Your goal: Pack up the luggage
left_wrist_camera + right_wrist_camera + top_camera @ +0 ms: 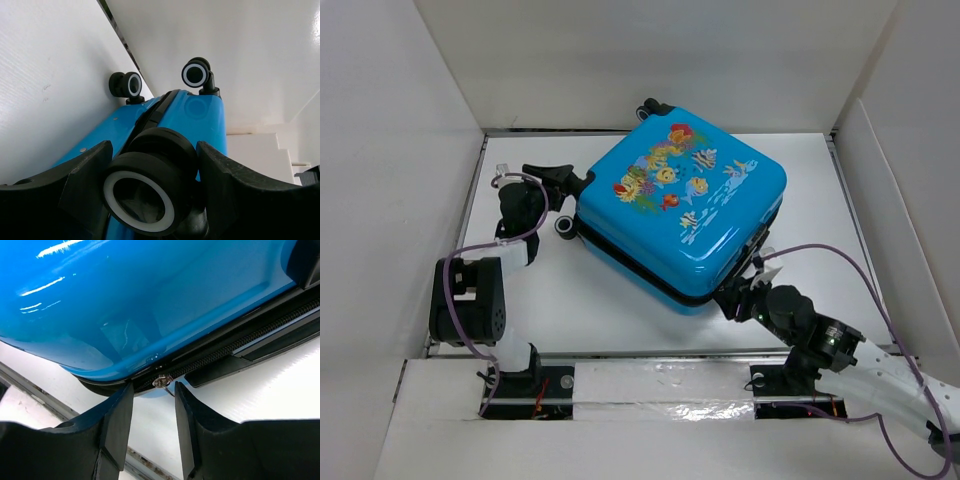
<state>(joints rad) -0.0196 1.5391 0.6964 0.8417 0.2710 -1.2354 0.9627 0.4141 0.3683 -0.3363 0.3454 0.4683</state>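
The luggage, a bright-blue hard-shell suitcase with a fish print, lies flat and closed on the table, print side up. My left gripper is at its left corner, shut on one black wheel; in the left wrist view both fingers press the wheel's sides. My right gripper is at the near-right edge. In the right wrist view it stands open, with the silver zipper slider on the black zip just past its fingertips and nothing between the fingers.
White walls box in the table on the left, back and right. Two more wheels stick up at the suitcase's far end near the back wall. Another suitcase wheel sits beside the left arm.
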